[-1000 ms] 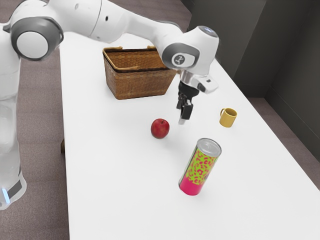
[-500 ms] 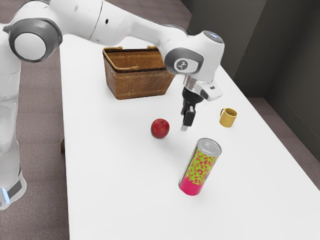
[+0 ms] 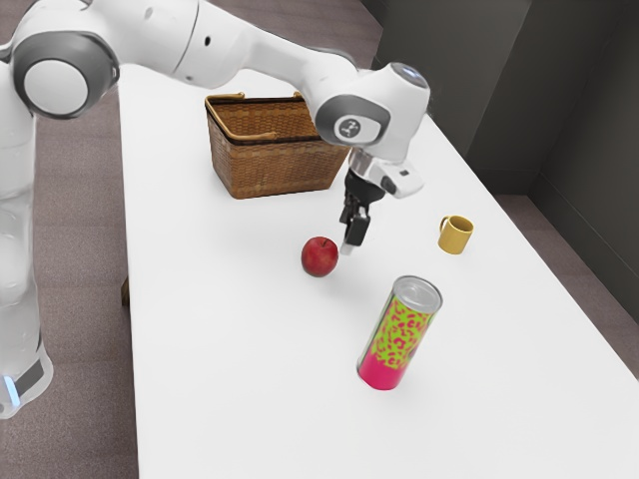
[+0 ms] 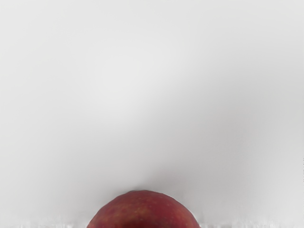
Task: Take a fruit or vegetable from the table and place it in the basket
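Note:
In the exterior view my gripper (image 3: 350, 236) hangs over the table, just beside the red apple (image 3: 319, 256) and a little toward the exterior view's right of it. How its fingers stand cannot be made out. The apple rests on the white table, and its top (image 4: 144, 211) appears at the lower edge of the wrist view. Behind them stands the brown wicker basket (image 3: 280, 168), its handles folded to the rim; my hand partly covers its right end.
A yellow mug (image 3: 455, 235) stands toward the exterior view's right. Nearer the camera is a tall pink and green can (image 3: 399, 334). The white table (image 3: 230, 369) extends around them.
My hand first moved slightly toward the exterior view's right and down, then back left, closer to the apple. The apple, basket, mug and can have kept their places.

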Robot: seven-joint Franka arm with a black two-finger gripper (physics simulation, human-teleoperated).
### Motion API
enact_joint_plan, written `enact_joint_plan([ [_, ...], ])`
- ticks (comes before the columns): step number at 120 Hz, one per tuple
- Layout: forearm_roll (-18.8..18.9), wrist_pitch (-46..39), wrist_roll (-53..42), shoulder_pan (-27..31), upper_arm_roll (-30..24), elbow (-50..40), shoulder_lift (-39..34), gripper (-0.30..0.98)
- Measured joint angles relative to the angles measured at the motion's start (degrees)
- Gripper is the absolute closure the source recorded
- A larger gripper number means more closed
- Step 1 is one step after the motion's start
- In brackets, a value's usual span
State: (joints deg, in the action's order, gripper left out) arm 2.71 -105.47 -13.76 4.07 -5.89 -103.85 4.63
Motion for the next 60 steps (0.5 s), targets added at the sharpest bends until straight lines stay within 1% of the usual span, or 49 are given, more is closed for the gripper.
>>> enact_joint_plan([
  [60, -0.08, -2.79, 0.11, 0.81, 0.05, -5.48, -0.45, 0.00],
])
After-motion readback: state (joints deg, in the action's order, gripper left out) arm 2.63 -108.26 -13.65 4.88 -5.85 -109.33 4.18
